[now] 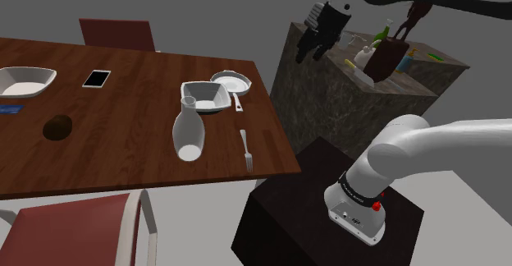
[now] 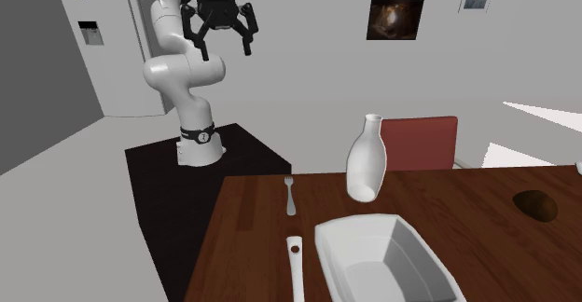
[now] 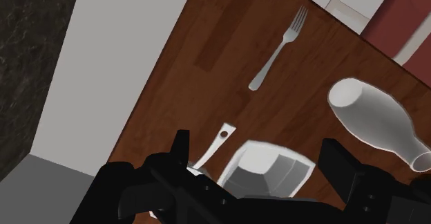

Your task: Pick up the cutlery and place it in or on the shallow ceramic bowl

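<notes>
On the wooden table (image 1: 123, 133), close to the edge that faces the stand (image 1: 279, 223), the fork (image 1: 246, 149) is laid flat, with its tines turned toward that edge and its handle turned toward the square white bowl (image 1: 205, 96). An upright white bottle (image 1: 187, 129) is set near the fork, on the side away from the table's corner. A round white dish with a long handle (image 1: 231, 82) is placed against or just beside the square bowl; which of the two cannot be told. A second square white dish (image 1: 25, 80) is seen at the far end of the table, so the intended bowl is judged, not confirmed, to be the nearer one. The gripper (image 2: 221, 47) is held high, well apart from the fork, with its two fingers spread and nothing between them. The step in hand is judged to be the approach to the fork, and no part of the task is yet done. For a sound grasp, the gripper should be brought over the middle of the fork's handle, and the wrist should be turned until the fingers are set across the narrow shaft rather than along it. The descent should be made straight down until the fingertips are nearly at the wood, since the fork is thin and lies low. Clearance from the bottle should be kept throughout, as it is tall and is judged easy to tip.
</notes>
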